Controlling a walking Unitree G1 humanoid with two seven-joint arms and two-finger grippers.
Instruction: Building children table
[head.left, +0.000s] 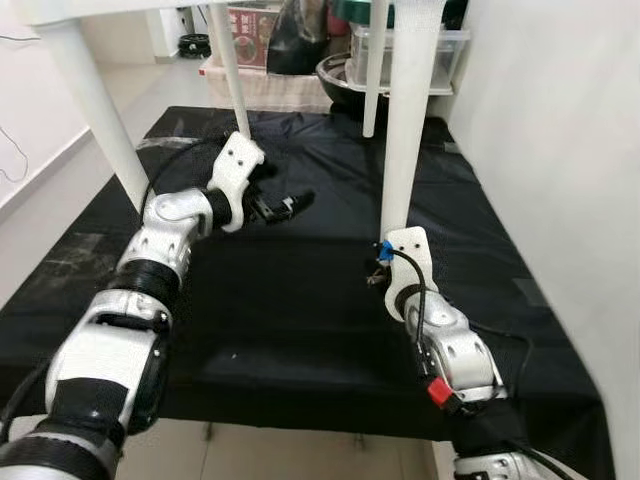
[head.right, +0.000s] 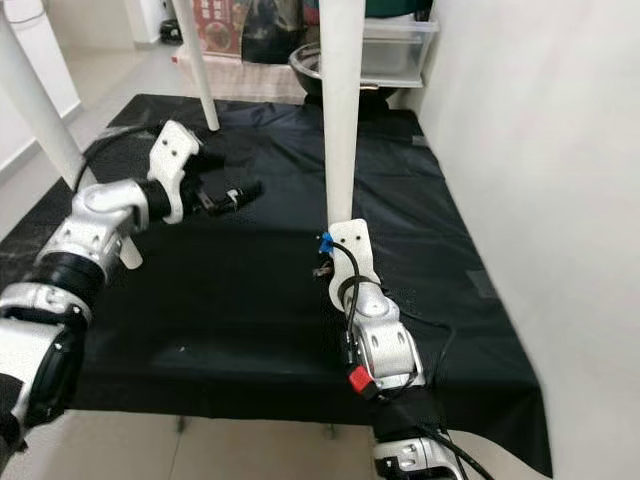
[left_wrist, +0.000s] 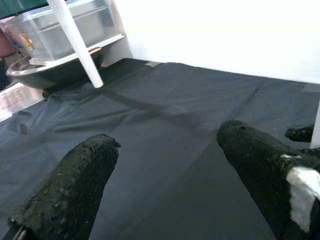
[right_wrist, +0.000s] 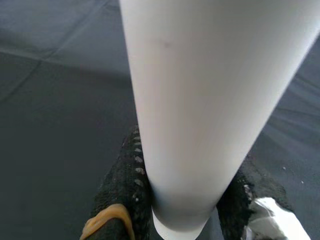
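A white children's table stands on a black cloth (head.left: 300, 300) spread over a work table, and four of its tapered legs come down into view. The nearest one, the right front leg (head.left: 408, 120), rises straight up from the cloth on the robot's right side. The right end effector (right_wrist: 185, 200) is clamped around the bottom of that leg: in the right wrist view the two black fingers (right_wrist: 122, 185) press against either side of the white tube, just above its foot. From the head views the right arm reaches forward low over the cloth, its white wrist plate sitting right at the base of the leg.

The left end effector (head.left: 285, 206) hovers over the middle of the cloth with nothing between its fingers; the left wrist view shows the two black pads (left_wrist: 75, 185) spread wide apart, bare cloth between them. It sits between the left front leg (head.left: 95, 105) and the right front leg, touching neither.

Further back, the two rear legs (head.left: 230, 70) stand near the far edge of the cloth. Beyond that edge sit a dark metal bowl (head.left: 335, 80) and a clear plastic bin (head.left: 445, 55). A white wall (head.left: 560, 150) runs along the robot's right.
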